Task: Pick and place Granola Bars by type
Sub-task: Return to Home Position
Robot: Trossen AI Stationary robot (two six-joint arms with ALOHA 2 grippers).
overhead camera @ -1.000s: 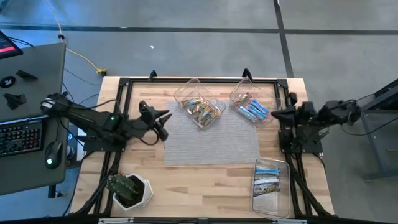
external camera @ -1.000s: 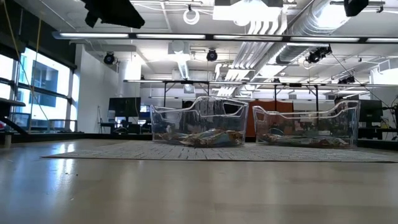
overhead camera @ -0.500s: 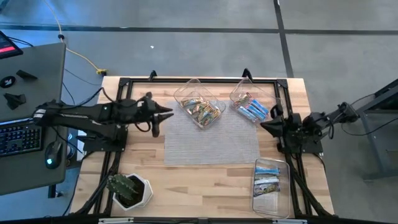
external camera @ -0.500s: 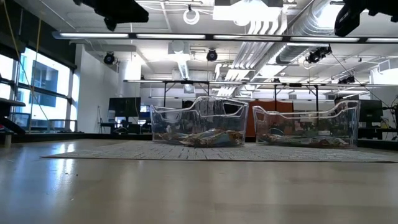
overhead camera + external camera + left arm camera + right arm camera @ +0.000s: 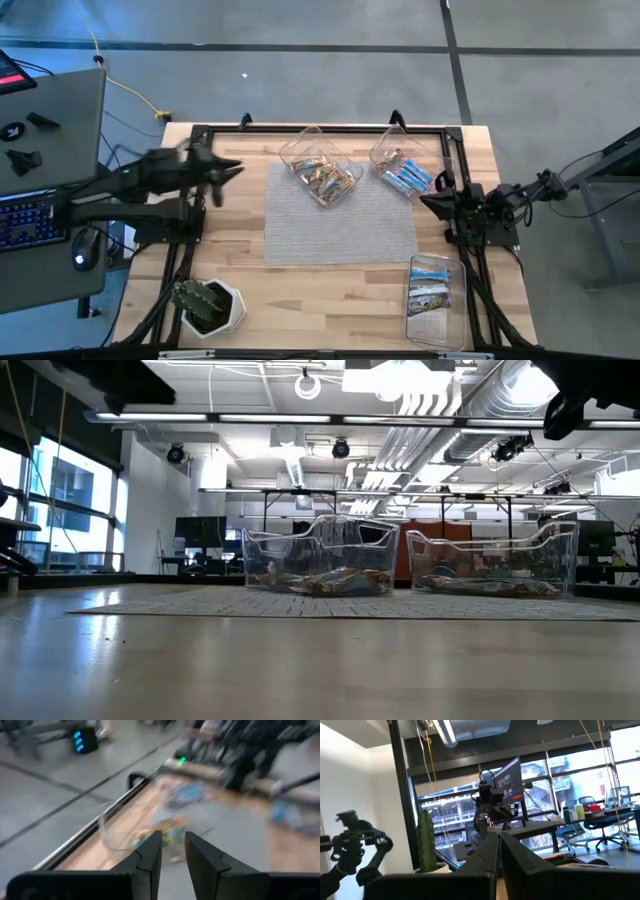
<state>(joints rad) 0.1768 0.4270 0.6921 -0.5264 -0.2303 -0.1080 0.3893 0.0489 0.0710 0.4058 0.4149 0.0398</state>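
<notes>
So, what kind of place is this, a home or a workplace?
Most likely a robotics lab in an open-plan office. The low view shows exposed ceiling ducts and strip lights above monitors. The high view shows a keyboard beside the wooden table.

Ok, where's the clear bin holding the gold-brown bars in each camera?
High view: the left bin at the table's far side, on the far edge of the grey mat.
Low view: the left one of two bins, behind the mat.
Left wrist view: blurred, by the table's rail, next to the mat.
Right wrist view: not in it.
Shared landmark: the grey mat.
</notes>
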